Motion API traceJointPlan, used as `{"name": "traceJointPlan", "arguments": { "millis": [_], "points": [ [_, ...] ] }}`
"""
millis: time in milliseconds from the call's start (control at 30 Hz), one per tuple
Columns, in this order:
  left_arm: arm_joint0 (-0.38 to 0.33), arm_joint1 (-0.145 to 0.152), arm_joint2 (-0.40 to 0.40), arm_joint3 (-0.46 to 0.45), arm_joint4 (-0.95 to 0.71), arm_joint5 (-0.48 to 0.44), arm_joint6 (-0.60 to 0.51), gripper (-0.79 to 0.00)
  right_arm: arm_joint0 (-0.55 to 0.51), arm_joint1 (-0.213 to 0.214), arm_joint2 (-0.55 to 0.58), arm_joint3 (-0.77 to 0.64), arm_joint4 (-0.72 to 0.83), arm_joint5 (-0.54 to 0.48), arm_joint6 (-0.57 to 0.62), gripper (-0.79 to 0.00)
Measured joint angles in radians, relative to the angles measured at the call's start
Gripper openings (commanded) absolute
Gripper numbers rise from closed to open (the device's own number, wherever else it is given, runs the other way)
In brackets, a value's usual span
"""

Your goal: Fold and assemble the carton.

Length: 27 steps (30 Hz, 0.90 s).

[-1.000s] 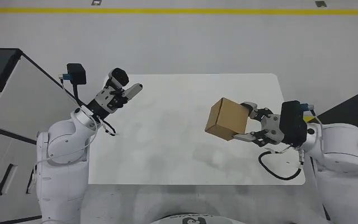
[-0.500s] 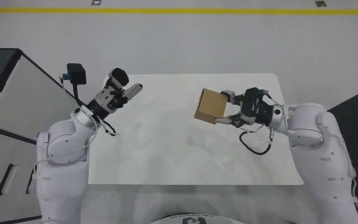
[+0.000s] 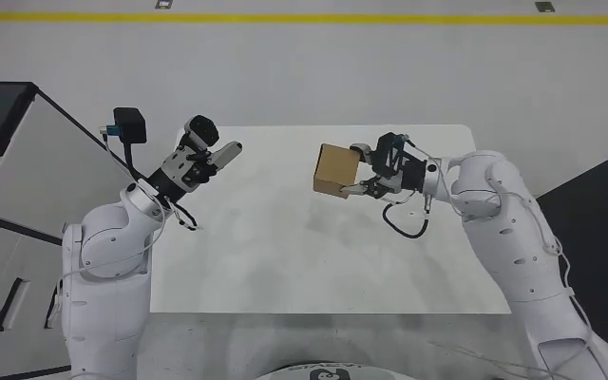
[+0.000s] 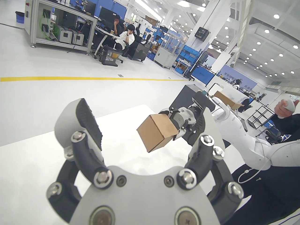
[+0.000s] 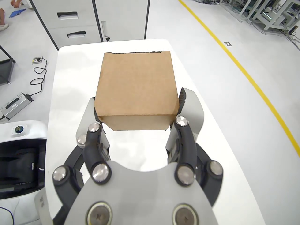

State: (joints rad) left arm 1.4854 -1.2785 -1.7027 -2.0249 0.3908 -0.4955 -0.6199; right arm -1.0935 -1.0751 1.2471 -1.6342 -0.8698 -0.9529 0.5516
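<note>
Right gripper is clamped on the carton: 2 fingers pinch opposite side walls at its near end. Carton is folded into a closed box shape (ragged edge shows along the far face in the right wrist view). It's held tilted, off the table, over the far-middle area. Left gripper has its fingers spread wide with nothing between them. It sits above the table's far-left corner, well apart from the carton, facing it.
</note>
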Motion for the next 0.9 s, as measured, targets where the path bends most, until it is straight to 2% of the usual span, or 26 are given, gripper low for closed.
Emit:
{"name": "traceJointPlan", "arguments": {
  "millis": [267, 500, 700, 900],
  "points": [
    [0.000, 0.000, 0.000, 0.000, 0.000, 0.000, 0.000, 0.000, -0.033, 0.000, -0.030, 0.029, -0.052, 0.025, 0.008, -0.785],
    [0.000, 0.000, 0.000, 0.000, 0.000, 0.000, 0.000, 0.000, -0.028, -0.005, -0.082, 0.144, -0.205, -0.037, -0.163, -0.785],
    [0.000, 0.000, 0.000, 0.000, 0.000, 0.000, 0.000, 0.000, -0.030, -0.011, -0.126, 0.206, -0.364, -0.044, -0.326, -0.785],
    [0.000, 0.000, 0.000, 0.000, 0.000, 0.000, 0.000, 0.000, -0.030, -0.011, -0.127, 0.208, -0.366, -0.043, -0.330, -0.785]
  ]
}}
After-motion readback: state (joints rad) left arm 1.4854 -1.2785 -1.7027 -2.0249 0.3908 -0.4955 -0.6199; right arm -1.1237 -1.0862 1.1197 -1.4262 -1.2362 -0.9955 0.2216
